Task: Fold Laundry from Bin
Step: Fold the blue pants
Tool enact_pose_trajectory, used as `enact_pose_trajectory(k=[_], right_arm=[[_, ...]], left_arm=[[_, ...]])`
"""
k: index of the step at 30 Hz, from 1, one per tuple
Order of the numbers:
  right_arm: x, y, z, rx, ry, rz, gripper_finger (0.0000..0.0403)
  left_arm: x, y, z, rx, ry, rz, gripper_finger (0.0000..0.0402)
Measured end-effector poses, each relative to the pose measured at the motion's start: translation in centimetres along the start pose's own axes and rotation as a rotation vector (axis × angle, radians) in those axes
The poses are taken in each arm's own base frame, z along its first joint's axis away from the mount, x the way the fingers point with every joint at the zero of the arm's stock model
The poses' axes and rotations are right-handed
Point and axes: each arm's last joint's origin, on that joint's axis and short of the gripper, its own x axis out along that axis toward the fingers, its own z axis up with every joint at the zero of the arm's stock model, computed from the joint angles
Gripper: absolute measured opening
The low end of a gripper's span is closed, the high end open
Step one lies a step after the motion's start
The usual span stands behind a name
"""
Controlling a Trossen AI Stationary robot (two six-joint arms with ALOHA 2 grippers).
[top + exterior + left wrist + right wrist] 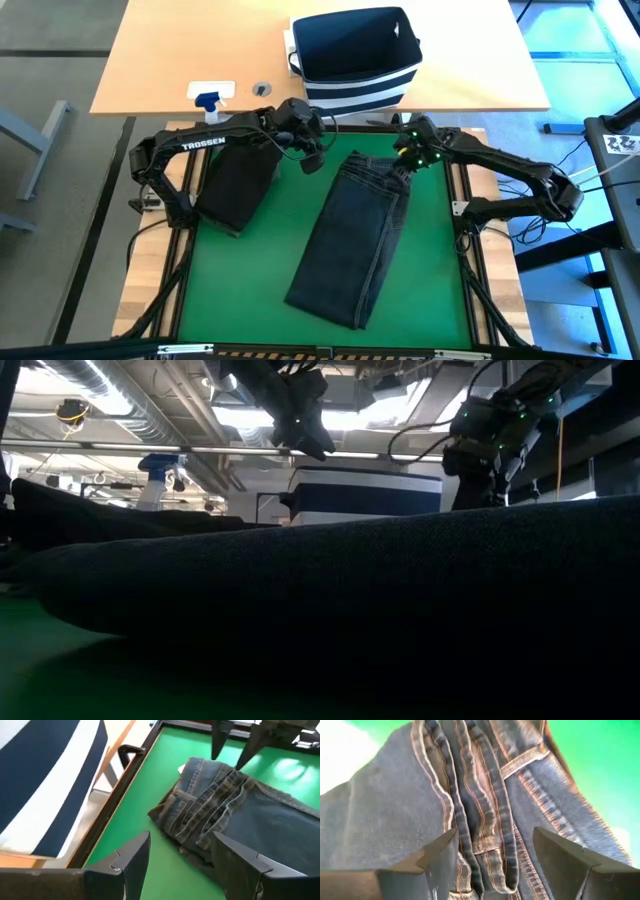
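Folded dark garment (238,188): lies on the green mat (432,270) at about 9 o'clock, partly under the left arm; apart from the jeans.
Left claw (312,160): hangs above the mat at roughly 11 o'clock, fingers spread and holding nothing. In its wrist view the waistband sits just ahead of its fingertips.
Jeans (355,240): the garment in play, folded lengthwise on the mat. Long axis runs from the waistband near 12 o'clock down to the leg ends near 6 o'clock, leaning slightly.
Key relation: the waistband end lies between the two claws, the left one just off its 9 o'clock side and the right one directly on it. The right arm looks nearer.
Right claw (405,172): down at the waistband (485,820), fingers parted either side of the bunched denim, not yet clamped as far as its wrist view shows.
Bin (352,58): stands on the wooden desk (180,50) beyond the mat at 12 o'clock; from above its inside looks dark and no cloth shows in it.
Spray bottle (210,97): at the work table's far left corner, near 10 o'clock, away from the work.
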Motion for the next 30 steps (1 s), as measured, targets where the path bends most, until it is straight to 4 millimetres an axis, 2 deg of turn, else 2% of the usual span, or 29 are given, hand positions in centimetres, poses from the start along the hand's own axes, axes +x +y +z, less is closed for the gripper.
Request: enact_pose_trajectory(k=[5,13,17,24,30], right_arm=[[-0.8,0.3,-0.4,-0.018,-0.039,-0.007,0.0256],[1.2,0.2,-3.3,0.015,0.054,-0.001,0.0256],[2.2,0.9,-4.1,0.021,0.073,0.013,0.0256],[2.5,2.0,-3.9,-0.025,0.047,0.003,0.0256],[2.5,2.0,-3.9,-0.014,0.038,0.003,0.0256]], left_arm=[[1.2,-0.4,-1.4,0.000,-0.001,-0.053,0.0202],[3.2,-1.0,-4.7,-0.046,0.030,-0.141,0.0202],[2.2,-0.9,-5.1,-0.047,0.002,-0.140,0.0202],[-0.8,-0.2,-5.2,-0.053,-0.124,-0.113,0.0202],[-0.9,0.0,-6.3,-0.059,-0.087,-0.106,0.0202]])
